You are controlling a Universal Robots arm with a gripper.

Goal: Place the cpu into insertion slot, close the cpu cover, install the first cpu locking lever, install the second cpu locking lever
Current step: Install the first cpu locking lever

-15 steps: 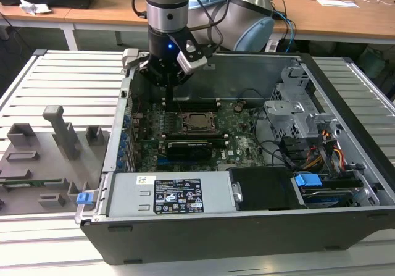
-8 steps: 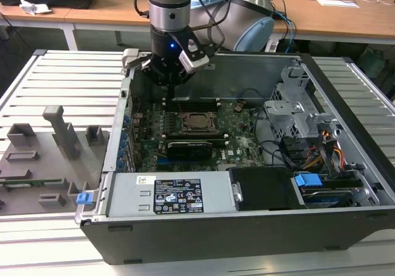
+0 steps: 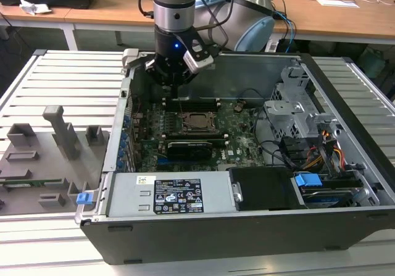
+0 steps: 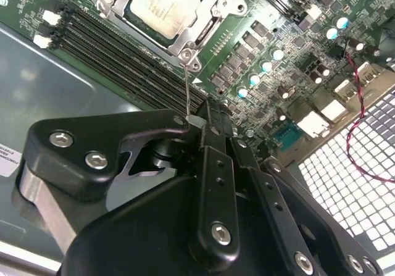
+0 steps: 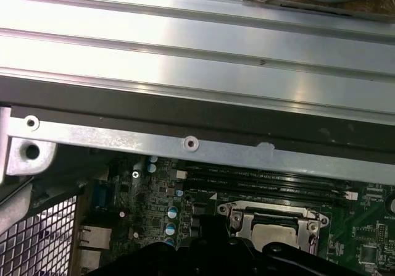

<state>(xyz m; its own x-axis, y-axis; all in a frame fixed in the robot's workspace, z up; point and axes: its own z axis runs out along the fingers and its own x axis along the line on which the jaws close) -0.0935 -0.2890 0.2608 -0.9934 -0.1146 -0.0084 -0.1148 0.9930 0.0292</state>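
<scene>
**Chip seated, lever wire beside the fingers**

Your cpu (image 4: 162,5) lies flat in its socket on the green board (image 4: 271,35), its dull silver-grey top facing up; it looks square, so no long axis. The cpu cover (image 4: 203,32) is down around it, a thin metal frame with screws at the corners. In the exterior view the socket sits mid-board inside the open computer case (image 3: 345,165). Your gripper (image 4: 196,123) hangs just beside the socket's corner, fingers closed and empty beside a thin locking lever (image 4: 187,87) (a bare wire) running from that corner.
</scene>
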